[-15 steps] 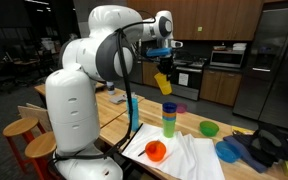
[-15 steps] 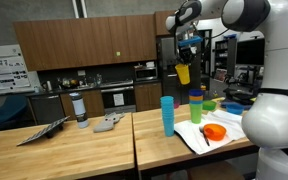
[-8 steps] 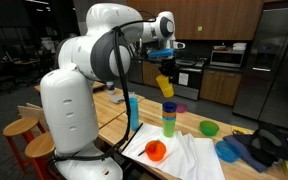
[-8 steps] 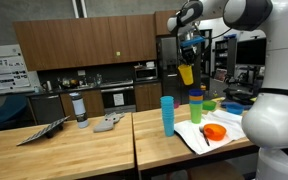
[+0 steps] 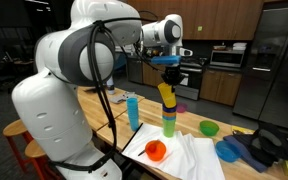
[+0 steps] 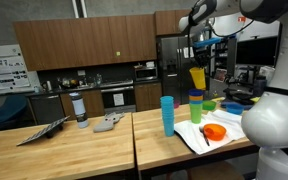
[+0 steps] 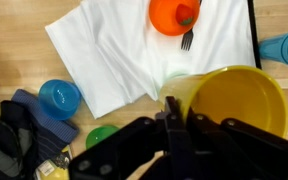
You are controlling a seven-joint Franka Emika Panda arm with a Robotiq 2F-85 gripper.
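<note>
Panda arm fills most of an exterior view and reaches out over the wooden table; white cloth lies spread near the table end; stack of cups stands upright on the cloth near its edge, dark blue one on top; nested light blue cups stand upright near the stack but apart from it; orange bowl sits on the cloth with a fork resting at its rim; blue bowl and green bowl sit off the cloth on bare wood.

Yellow cup hangs in the air, slightly tilted, directly over the stack in both exterior views; its base is just above the top cup, can't tell whether it touches.

Gripper: jaws pinched tight on the yellow cup's wall at the rim, one finger inside and one outside, per the wrist view.

My read on progress: several cups are already nested; the yellow cup is off the table and lined up over the stack; seating and release not yet done; light blue cups in their own separate stack.
</note>
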